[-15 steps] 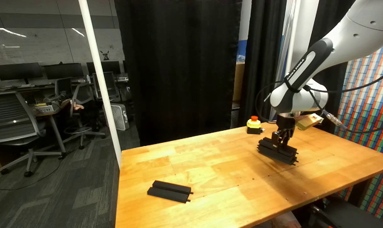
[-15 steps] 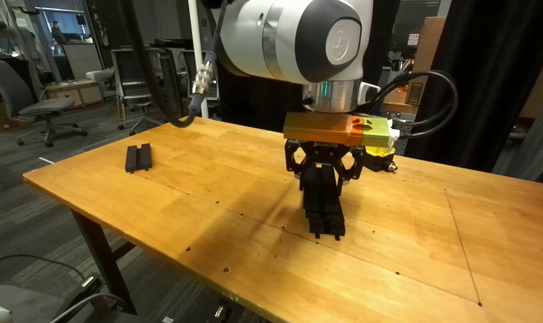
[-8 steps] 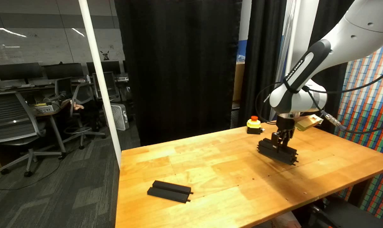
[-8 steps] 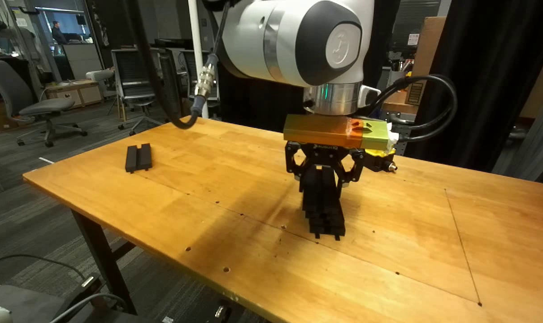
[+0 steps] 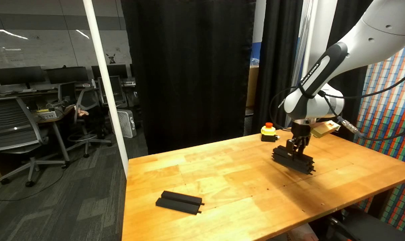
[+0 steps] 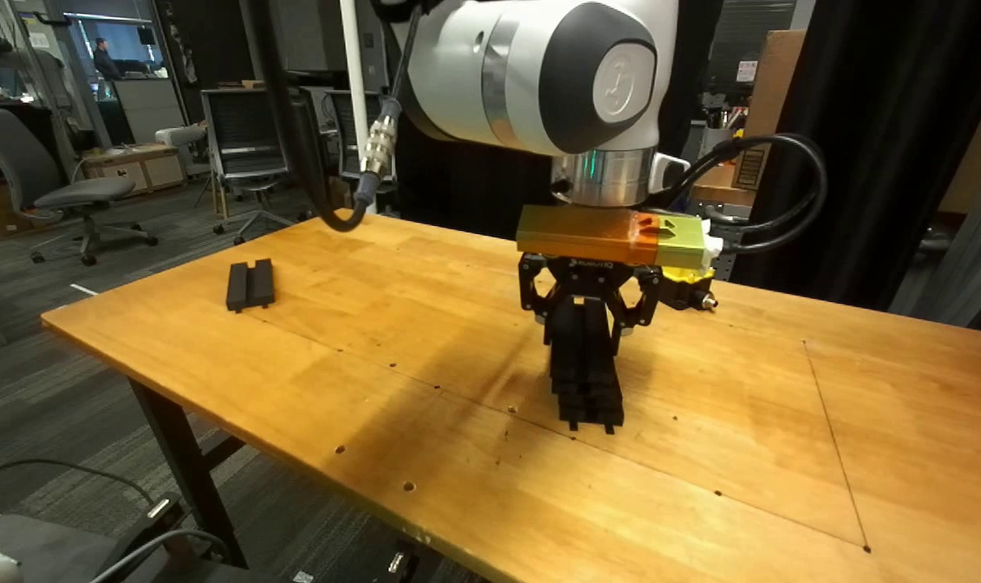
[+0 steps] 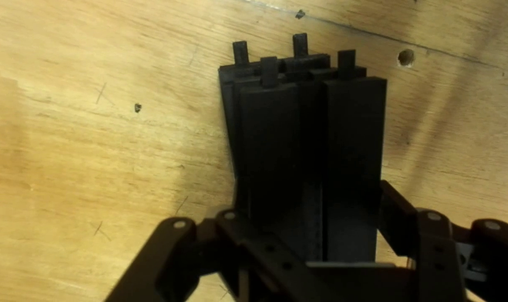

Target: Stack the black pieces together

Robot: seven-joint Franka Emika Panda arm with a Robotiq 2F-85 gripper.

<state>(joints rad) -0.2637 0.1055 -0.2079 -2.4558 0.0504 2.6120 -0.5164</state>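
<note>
Stacked black pieces (image 6: 591,401): on the bench (image 6: 458,275), directly below the tool (image 6: 582,340); laid flat in layers, edges slightly out of line in the wrist view. Too dark to count the layers.
Top piece (image 7: 354,134): between the tool's fingers; two long strips with a groove between, a small tab jutting from each at one end.
Tool hold: fingers closed against both long sides of the top piece, gripping it; pointing straight down. Whether that piece bears fully on the layer under it, cannot tell.
Loose black strips (image 5: 179,202): two side by side, flat on the bench, well apart from the tool in both exterior views. One grooved piece or two, cannot tell.
Red-and-yellow button (image 5: 268,130): on the bench near the tool; its dark base (image 6: 684,297) shows behind the tool in an exterior view, upper part partly hidden.
Orange-and-green housing (image 6: 603,235): mounted just above the tool's fingers.
White arm (image 6: 531,77): above the tool, reaching down to it; metal cable connector (image 6: 379,146) hanging beside the arm.
Black curtain (image 5: 189,73): hanging beyond the bench, well apart from the tool.
</note>
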